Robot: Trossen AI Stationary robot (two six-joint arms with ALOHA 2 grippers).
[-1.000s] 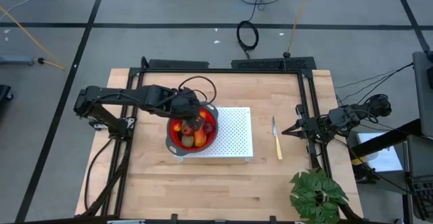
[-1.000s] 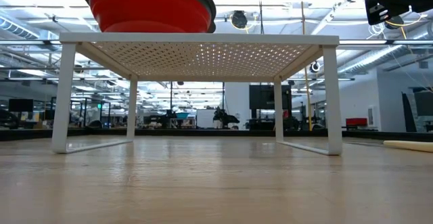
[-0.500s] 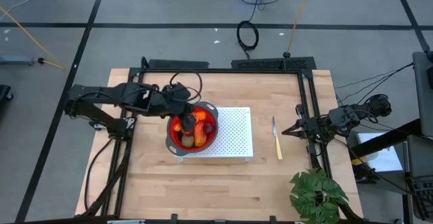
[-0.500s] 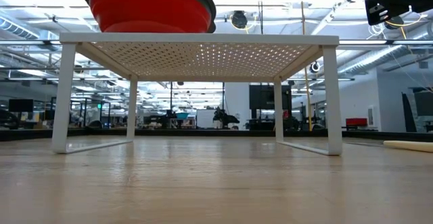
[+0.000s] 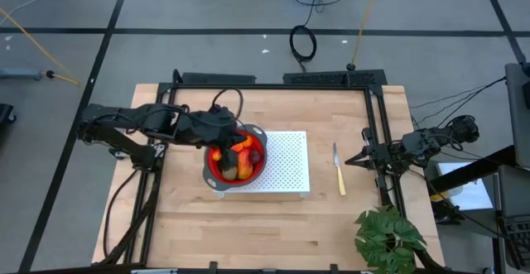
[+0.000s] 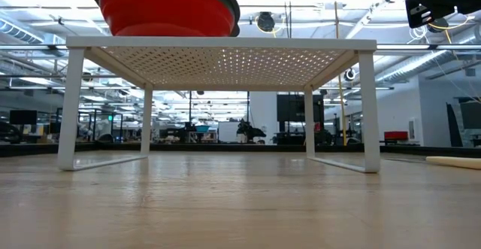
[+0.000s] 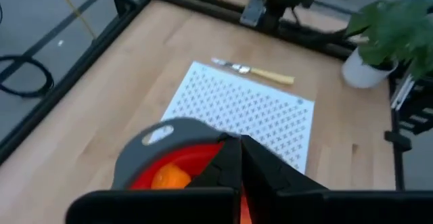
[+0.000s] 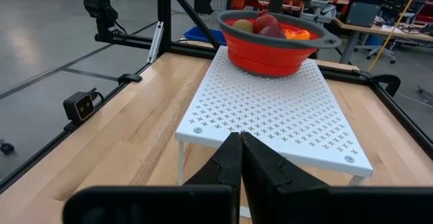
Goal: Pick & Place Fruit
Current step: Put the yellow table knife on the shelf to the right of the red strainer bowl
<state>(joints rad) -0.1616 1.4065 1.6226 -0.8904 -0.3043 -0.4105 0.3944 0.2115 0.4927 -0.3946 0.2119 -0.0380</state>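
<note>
Several fruit [image 5: 238, 156] in red bowl [image 5: 211, 168]; left gripper [image 5: 222, 133] closed above.

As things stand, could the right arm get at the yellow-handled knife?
Probably yes. The knife lies bare on the table beside the white rack, with nothing between it and the right end effector waiting nearby.

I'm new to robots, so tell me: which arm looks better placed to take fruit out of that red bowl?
The left. Its gripper hangs shut at the red bowl, beside the fruit. The right gripper, also shut, waits at the table's far right edge, beyond the knife.
</note>
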